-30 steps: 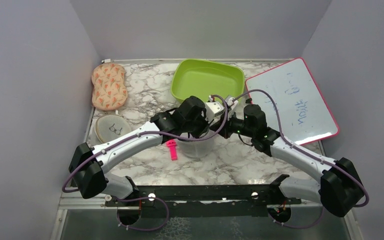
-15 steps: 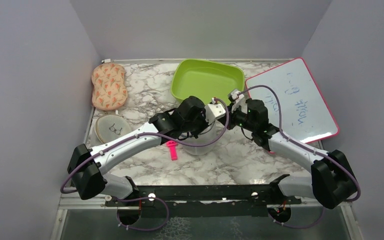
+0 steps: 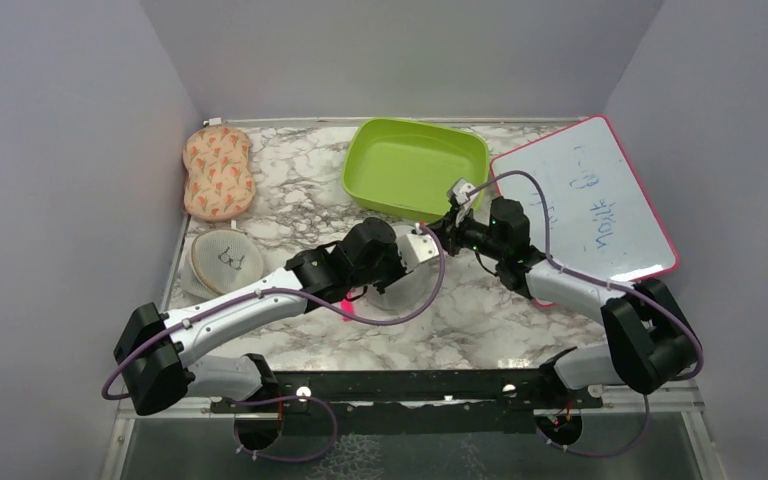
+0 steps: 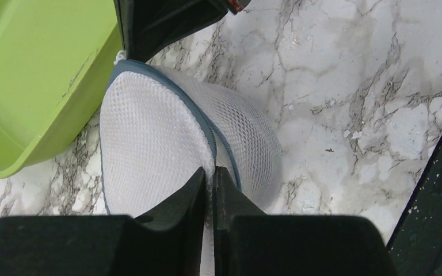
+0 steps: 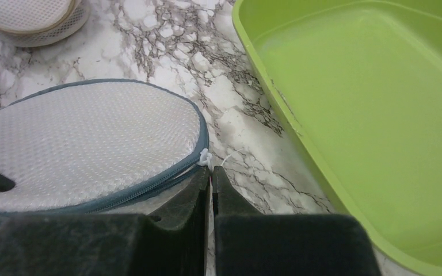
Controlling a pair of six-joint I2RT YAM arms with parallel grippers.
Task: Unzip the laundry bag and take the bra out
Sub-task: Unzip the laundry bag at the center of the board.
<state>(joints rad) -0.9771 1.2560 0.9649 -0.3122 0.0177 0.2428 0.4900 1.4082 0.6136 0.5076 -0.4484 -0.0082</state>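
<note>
The laundry bag [image 5: 86,138] sits mid-table, just beside the green tub [image 5: 351,103]. It looks like light, soft mesh that slides and crumples, so pin the rim and tug the zip pull [image 5: 205,157]. The left gripper [image 4: 212,172] is pinched shut on the bag's rim. The right gripper [image 5: 210,172] is closed at the pull, hold unclear. Bra not visible; arms block the overhead view.

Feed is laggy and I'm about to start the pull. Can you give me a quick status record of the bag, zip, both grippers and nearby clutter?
laundry bag: white mesh dome, blue-grey rim, on the marble table beside the green tub
zip: looks closed along the rim in view
zip pull: white, on the bag's tub side
left gripper: shut, pinching the bag at its seam
right gripper: shut on the zip pull
bra: not visible
nearby: whiteboard, beige mesh case with bra icon
</note>
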